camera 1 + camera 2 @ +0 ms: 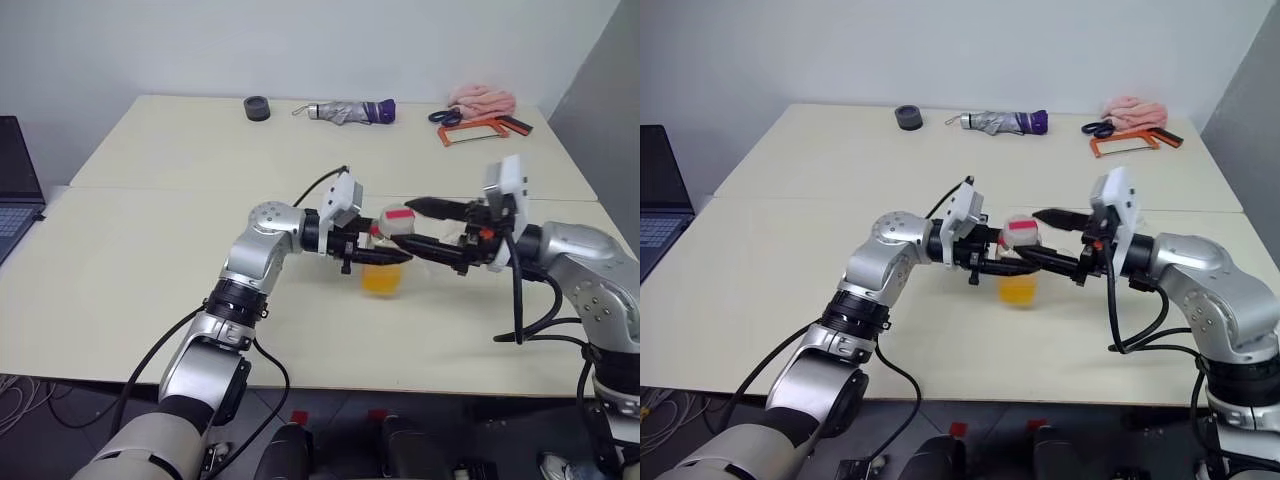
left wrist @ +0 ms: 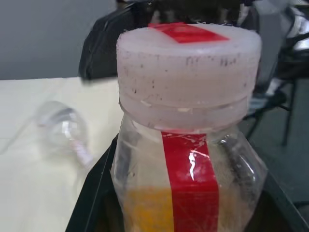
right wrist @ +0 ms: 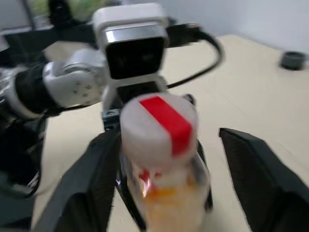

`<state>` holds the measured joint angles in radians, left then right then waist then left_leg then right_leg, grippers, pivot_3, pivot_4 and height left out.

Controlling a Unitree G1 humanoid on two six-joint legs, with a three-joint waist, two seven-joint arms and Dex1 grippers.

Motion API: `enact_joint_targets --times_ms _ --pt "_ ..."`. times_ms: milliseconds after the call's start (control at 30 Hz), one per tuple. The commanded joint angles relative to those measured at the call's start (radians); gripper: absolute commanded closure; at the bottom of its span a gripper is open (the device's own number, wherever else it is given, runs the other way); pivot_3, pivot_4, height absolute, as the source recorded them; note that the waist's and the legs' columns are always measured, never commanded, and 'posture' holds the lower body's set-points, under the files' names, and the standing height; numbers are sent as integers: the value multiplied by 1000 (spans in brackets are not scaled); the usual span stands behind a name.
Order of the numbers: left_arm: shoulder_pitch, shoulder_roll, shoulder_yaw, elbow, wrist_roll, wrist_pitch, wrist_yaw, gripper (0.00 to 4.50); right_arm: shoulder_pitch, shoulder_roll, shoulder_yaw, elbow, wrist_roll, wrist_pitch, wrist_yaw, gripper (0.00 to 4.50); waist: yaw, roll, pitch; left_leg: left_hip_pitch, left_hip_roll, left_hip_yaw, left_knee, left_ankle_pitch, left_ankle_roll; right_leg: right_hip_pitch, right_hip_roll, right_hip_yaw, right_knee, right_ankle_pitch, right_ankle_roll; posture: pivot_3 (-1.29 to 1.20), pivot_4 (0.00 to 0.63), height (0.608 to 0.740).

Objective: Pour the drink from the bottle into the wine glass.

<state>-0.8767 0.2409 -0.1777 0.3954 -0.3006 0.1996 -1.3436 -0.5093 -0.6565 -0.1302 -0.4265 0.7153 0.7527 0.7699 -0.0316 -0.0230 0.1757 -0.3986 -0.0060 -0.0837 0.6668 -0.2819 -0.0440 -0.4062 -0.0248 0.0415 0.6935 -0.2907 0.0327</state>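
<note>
The clear bottle point(image 2: 188, 159) has a red label strip, whitish cap point(image 2: 188, 67) and orange drink point(image 1: 381, 279).

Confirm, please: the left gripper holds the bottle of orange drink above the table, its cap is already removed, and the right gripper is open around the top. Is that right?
Not quite. The cap is not removed: the left wrist view shows it, whitish with a red strip, closing the bottle. The rest stands: the left gripper holds the bottle above the table, and the right gripper is open around its top.
</note>
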Motion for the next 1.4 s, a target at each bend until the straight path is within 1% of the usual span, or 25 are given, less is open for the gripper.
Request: enact_joint_targets --times_ms 33,100,167,300,467,533,700,933,1033,1167,1200,1333,1400 --pt "-13 -17 17 -18 -5 -40 36 2704 61 42 -107 -217 72 33 -185 308 1 0 0 0 0 -1 0 0 0 0 0 -1 0 0 0 0 150 740" --pt "-19 -26 14 4 5 -59 51 2704 118 88 -105 -347 75 72 -328 308 2 0 0 0 0 -2 -1 0 0 0 0 -1 0 0 0 0 150 740" --pt "-31 -36 11 32 14 -77 62 2704 141 159 -56 -425 58 104 -464 308 -1 0 0 0 0 -2 -1 0 0 0 0 -1 0 0 0 0 150 740" --pt "-60 -61 8 91 32 -114 79 2704 153 255 117 -485 -149 151 -714 308 -3 0 0 1 -1 0 1 0 0 0 1 1 3 0 0 0 150 740" --pt "-84 -82 3 142 47 -147 82 2704 152 351 240 -500 -294 175 -874 308 -2 0 0 1 -1 0 1 0 -1 0 2 1 3 0 0 0 150 740" --pt "-92 -89 2 156 51 -155 82 2704 152 373 270 -498 -332 174 -893 308 -2 0 0 1 -2 0 1 2 -3 0 2 1 2 0 0 0 150 740" --pt "-97 -96 1 172 58 -169 78 2704 160 420 286 -482 -401 147 -915 308 -2 0 0 1 -2 0 0 2 -3 0 2 1 2 0 0 0 150 740" --pt "-94 -87 5 176 61 -175 78 2704 184 456 284 -461 -443 123 -884 308 -3 0 0 1 -2 0 0 0 0 0 2 1 2 0 0 0 150 740" --pt "-91 -84 7 173 60 -175 79 2704 192 465 289 -452 -450 119 -872 926 -3 0 0 1 -2 0 0 0 0 0 2 1 2 0 0 0 150 740" --pt "-90 -81 8 170 59 -175 78 2704 199 469 294 -442 -465 114 -857 2364 -3 0 0 1 -2 0 0 0 0 0 2 1 2 0 0 0 150 740" --pt "-89 -80 8 169 59 -175 78 2704 199 472 294 -439 -470 105 -856 2606 -3 0 0 1 -2 0 0 0 0 0 2 0 2 0 0 0 150 740" --pt "-86 -76 7 164 55 -168 72 2704 203 460 300 -427 -483 56 -820 2601 -3 0 0 1 -2 0 0 0 0 0 2 0 2 0 0 0 150 740" --pt "-83 -70 4 156 49 -156 57 2704 204 430 292 -402 -440 4 -721 2601 -4 0 0 1 -2 0 0 0 0 0 2 0 2 0 0 0 150 740"
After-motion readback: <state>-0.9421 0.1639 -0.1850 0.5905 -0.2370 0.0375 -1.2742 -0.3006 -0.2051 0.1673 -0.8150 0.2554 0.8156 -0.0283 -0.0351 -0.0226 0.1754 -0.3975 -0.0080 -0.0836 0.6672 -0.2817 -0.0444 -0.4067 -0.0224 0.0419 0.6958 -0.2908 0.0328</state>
